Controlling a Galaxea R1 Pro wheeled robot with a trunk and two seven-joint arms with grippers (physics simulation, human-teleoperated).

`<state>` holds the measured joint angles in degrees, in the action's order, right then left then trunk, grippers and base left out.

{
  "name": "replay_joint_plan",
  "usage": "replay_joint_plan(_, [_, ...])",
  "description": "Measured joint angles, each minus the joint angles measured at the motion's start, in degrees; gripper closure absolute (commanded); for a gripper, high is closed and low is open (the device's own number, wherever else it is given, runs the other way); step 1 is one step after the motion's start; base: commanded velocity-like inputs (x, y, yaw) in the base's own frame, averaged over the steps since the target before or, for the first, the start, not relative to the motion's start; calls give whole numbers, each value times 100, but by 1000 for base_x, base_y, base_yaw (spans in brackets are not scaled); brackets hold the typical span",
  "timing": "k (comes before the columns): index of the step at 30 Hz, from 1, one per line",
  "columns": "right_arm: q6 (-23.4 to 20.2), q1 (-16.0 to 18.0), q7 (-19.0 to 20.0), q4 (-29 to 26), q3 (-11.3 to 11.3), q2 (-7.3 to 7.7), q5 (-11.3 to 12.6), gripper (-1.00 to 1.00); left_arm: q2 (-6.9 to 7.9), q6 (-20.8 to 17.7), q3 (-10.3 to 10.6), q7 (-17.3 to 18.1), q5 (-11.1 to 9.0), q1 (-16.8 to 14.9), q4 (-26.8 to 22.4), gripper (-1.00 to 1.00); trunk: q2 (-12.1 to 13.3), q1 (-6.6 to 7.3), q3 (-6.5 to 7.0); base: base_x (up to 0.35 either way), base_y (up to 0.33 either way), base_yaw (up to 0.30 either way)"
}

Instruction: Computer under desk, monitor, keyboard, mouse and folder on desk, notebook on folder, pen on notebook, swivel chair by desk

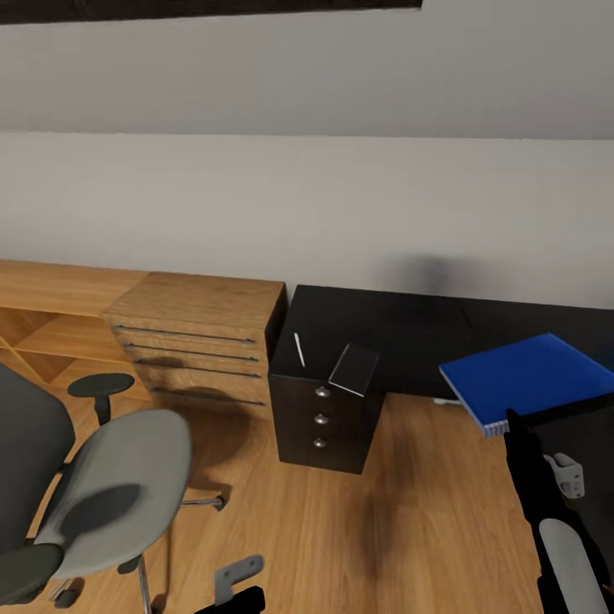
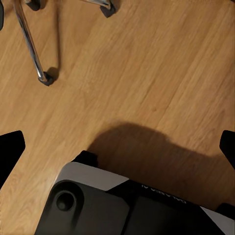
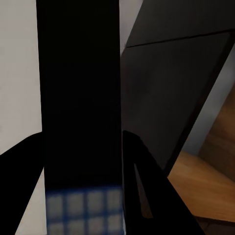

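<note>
1 folder [image 1: 533, 375], 1 pen [image 1: 299, 350], 1 notebook [image 1: 355, 368]

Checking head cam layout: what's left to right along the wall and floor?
swivel chair → light wood dresser → pen → notebook → blue folder, held in the right end effector.

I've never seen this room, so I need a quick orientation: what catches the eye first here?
The bright blue folder, held up at the head view's right by the right gripper, above the glossy black desk. On the desk's drawer end lie the grey notebook and, beside it, the thin white pen. The grey swivel chair stands at lower left on the wood floor.
</note>
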<state>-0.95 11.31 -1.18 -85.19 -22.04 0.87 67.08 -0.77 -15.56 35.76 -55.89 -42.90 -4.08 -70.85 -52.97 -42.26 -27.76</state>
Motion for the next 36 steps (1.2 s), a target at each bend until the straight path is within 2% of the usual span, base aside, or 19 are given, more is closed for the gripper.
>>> replay_joint_plan(4, [0,0,0,0,0,0,0,100,-36,2,22,0,0,0,31,-100,0,1,36,49,0,-71])
replay_joint_plan(11, [0,1,7,-5,0,0,0,100,-128,8,61,0,14,0,181,-100,0,3,98,282,0,-103])
replay_joint_plan(18, [-5,0,-2,-7,-4,5,0,100,-127,11,39,0,-15,0,256,-100,0,3,157,302,0,-133])
replay_joint_plan(20, [-6,0,-5,-8,-11,7,0,100,-118,33,38,0,-21,0,455,-100,0,2,173,158,0,-153])
replay_joint_plan(23, [-7,0,-12,-12,-15,11,1,100,-125,260,45,21,-19,1,1091,-100,0,1,196,69,0,-162])
replay_joint_plan(26, [-10,0,-17,-11,-17,10,1,100,-130,605,150,229,-21,1,1723,-100,0,0,219,24,0,-160])
replay_joint_plan(28, [-12,0,-20,-13,-17,12,1,100,-126,718,197,396,-29,1,1928,-100,0,0,232,11,0,-107])
replay_joint_plan(31, [-15,0,-17,-11,-12,16,1,100,-118,859,226,907,-42,1,2361,-100,0,0,241,5,0,-48])
replay_joint_plan(35, [-16,0,-23,-10,-3,13,2,100,-113,916,213,1346,-41,1,2788,-100,0,0,245,1,0,-13])
replay_joint_plan(36, [-16,0,-19,-10,14,13,2,100,-109,1070,202,1478,-36,1,2986,-100,0,0,245,0,0,-2])
